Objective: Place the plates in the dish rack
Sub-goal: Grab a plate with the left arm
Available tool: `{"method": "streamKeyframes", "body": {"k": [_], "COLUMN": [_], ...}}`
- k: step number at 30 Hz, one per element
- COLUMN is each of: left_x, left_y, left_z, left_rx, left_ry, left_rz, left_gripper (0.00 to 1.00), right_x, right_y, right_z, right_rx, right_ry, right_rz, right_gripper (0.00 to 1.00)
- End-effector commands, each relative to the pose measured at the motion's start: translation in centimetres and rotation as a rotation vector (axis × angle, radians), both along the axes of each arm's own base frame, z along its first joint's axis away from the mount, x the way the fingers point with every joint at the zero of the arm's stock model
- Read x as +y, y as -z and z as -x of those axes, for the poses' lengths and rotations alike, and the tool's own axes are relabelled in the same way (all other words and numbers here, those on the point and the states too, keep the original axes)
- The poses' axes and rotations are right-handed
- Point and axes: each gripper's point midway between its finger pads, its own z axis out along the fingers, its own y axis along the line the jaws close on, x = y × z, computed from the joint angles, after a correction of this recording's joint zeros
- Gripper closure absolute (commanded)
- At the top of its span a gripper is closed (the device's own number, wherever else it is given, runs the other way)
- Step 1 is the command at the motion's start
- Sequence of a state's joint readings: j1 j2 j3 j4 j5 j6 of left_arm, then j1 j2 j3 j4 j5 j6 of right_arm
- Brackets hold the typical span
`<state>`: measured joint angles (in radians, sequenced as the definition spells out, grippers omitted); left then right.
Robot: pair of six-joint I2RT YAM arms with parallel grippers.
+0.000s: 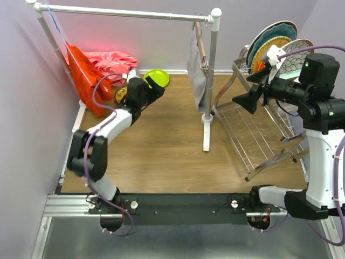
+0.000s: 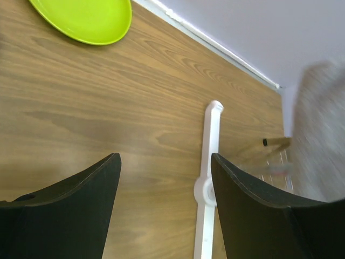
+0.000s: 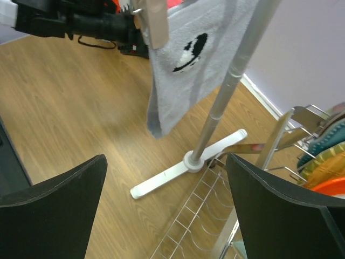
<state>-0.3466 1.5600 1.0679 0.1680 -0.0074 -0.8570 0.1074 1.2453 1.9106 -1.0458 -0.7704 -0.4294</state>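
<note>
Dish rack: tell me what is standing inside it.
At the dish rack's far end stand a teal scalloped plate, a yellow woven plate, an orange plate and a white patterned plate, on edge. The right arm covers their lower halves, so any plate behind them is hidden.

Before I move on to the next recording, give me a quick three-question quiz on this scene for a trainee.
1. What already stands in the dish rack?
2. True or false: the left gripper and the right gripper are both open and empty.
3. Where is the green plate? A: in the dish rack. B: lying on the table near the back wall. C: held by the left gripper.

Key:
1. Several plates, upright at its far end.
2. True.
3. B.
</note>
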Motion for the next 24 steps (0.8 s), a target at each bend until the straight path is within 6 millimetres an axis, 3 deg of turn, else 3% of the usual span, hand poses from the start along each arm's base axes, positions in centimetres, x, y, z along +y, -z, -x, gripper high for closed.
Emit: {"method": "streamKeyframes", "body": {"k": [1,3,7,16,20,24], "left_x": [-1.8,-1.6,-0.7,2.9,4.4,5.6], "left_y": [2.5,3.2,6.9,11.5,13.0,14.7], "left_z": [-4.4,-6.3,-10.4,-16.1,-17.2,-17.6], "left_rx": [0.150,0.158,0.236,0.284,0.311,0.348], "left_ry": [0.019,-0.015,-0.089,-0.264,-0.333,-0.381], "left_rz": [0.120,0.136,0.179,0.156,0.148,0.149], "left_gripper": [0.25,0.26,0.29,0.32,0.34,0.38], "right_x": [-1.6,-2.0,-2.5,-3.4,-4.2,-4.5], "right_y": [-1.2,-1.0,-1.5,-3.3,-3.4,-3.8], "right_z": [-1.2,-1.8,-2.3,-3.1,-3.8,-3.3], "right_rx": [-0.026,-0.020,-0.058,-0.163,-0.180,-0.224], "right_ry": [0.144,0.173,0.203,0.264,0.324,0.342], "right_rz": [-0.014,-0.003,0.003,0.003,0.001,-0.016], "right_gripper": [0.00,0.00,0.00,0.00,0.00,0.00]}}
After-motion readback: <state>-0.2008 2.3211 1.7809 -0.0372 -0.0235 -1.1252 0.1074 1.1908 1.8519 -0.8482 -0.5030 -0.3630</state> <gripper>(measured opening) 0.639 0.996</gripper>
